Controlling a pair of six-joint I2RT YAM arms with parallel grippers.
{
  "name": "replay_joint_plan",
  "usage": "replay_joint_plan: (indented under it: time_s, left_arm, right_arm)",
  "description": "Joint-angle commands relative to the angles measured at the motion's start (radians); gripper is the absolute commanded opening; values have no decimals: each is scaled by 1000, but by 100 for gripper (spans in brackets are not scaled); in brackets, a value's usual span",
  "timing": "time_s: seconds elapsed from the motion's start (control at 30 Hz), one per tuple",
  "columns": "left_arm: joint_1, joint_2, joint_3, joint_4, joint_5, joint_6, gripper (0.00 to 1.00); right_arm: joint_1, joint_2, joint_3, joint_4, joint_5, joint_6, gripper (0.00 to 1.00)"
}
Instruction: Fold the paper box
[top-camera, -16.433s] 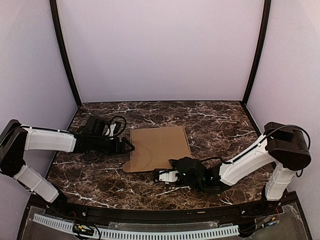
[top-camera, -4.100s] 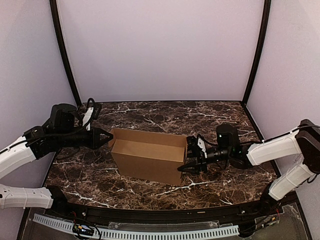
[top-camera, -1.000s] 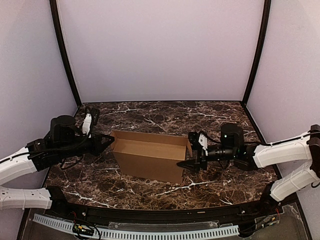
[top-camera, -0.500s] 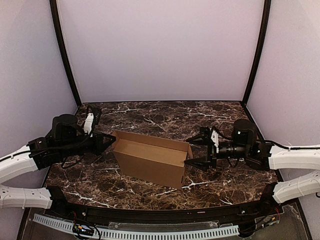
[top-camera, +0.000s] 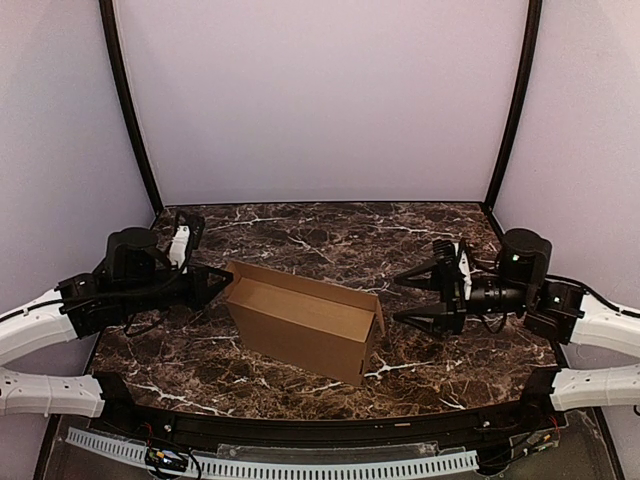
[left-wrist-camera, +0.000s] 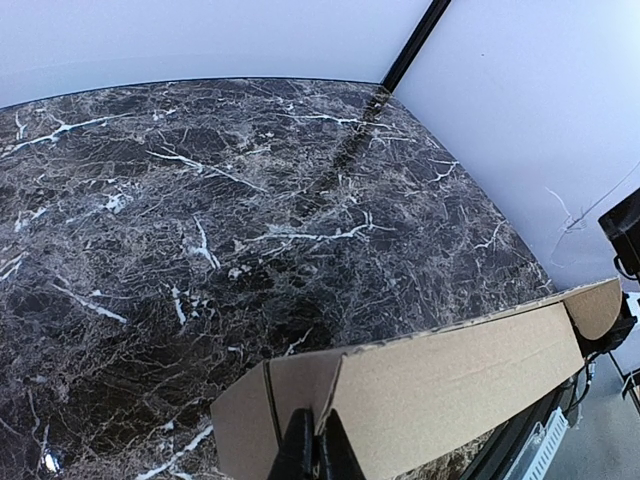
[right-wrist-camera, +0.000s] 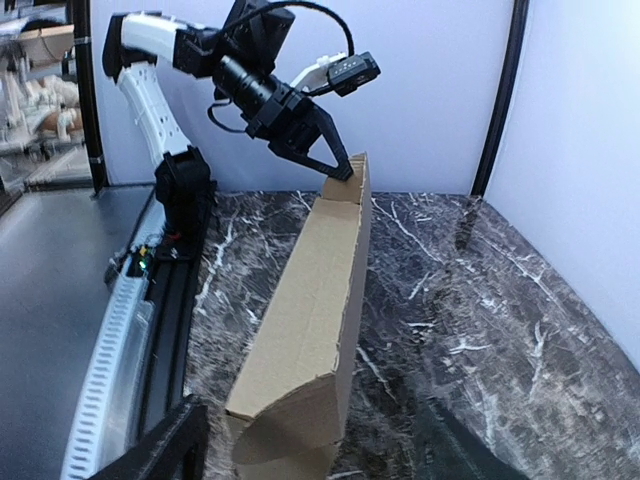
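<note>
From high above the near edge, looking down on the whole counter (top-camera: 330, 225). From the left wrist, very near the box (left-wrist-camera: 450, 385), facing right. From the right wrist, low, facing left along that same box.

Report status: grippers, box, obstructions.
Left gripper shut on brown corrugated cardboard box, left end. Right gripper open, beside right end. Box standing, top open. No obstructions seen.

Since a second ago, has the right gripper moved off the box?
Yes. The right gripper has pulled back rightward, toward the right corner post, and now hangs open, clear of the paper box.
</note>
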Motion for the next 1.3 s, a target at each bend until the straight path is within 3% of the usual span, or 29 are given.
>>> replay_joint_plan:
  time_s: [0.0,0.13,0.47,1.27]
  left_arm:
    - [-7,43,-30,-182,9,-22,1]
    - [-6,45,-26,-181,8,-23,1]
    - [-7,45,-21,-182,8,-31,1]
    - [-8,56,-12,-189,7,-30,1]
  right_arm:
    - [-6,-42,35,-139,-18,40,55]
    - [-5,-43,13,-180,-35,68,22]
    - [4,35,4,-107,-55,113,2]
    - [58,190,81,-49,-46,111,0]
